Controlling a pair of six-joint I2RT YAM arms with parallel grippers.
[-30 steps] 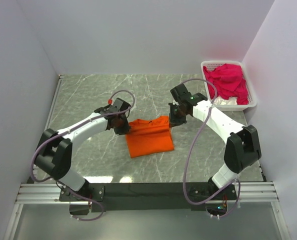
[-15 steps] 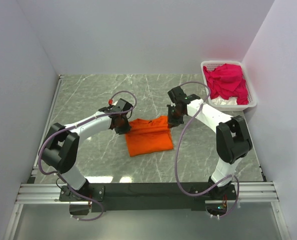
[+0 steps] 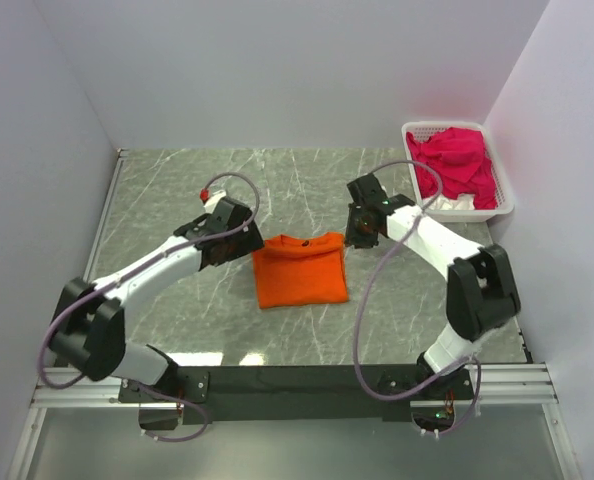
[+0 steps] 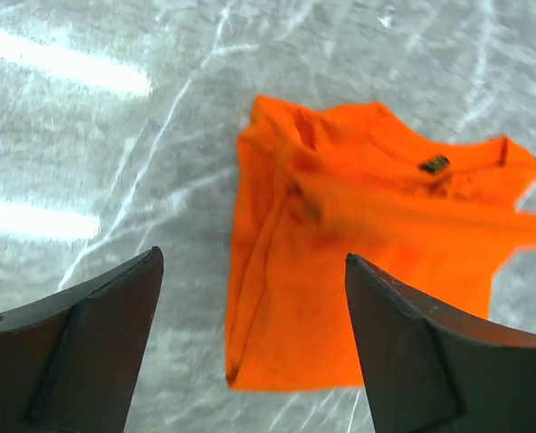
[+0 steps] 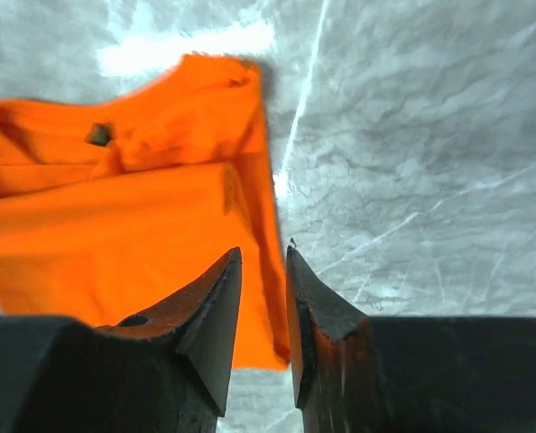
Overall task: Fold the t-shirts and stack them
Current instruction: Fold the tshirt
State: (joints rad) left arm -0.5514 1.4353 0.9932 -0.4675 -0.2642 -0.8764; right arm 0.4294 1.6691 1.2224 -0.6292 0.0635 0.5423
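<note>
An orange t-shirt [image 3: 299,272] lies folded into a rough square on the marble table, collar edge toward the far side. My left gripper [image 3: 243,243] hangs just left of its upper left corner. In the left wrist view this gripper [image 4: 252,260] is wide open and empty, the orange t-shirt [image 4: 367,271] below and beyond it. My right gripper [image 3: 356,235] hovers at the shirt's upper right corner. Its jaws [image 5: 263,253] stand a little apart, with the shirt's right edge [image 5: 259,207] showing through the gap. Magenta-pink t-shirts [image 3: 455,163] are heaped in the basket.
A white slotted basket [image 3: 506,207] stands at the back right corner against the right wall, with a bit of white cloth [image 3: 449,203] at its near side. White walls close in the table on the left, back and right.
Both grippers have opened and let go of the orange t-shirt, which has settled flat. The left gripper has drawn back to the left, and the right one has shifted slightly right.
</note>
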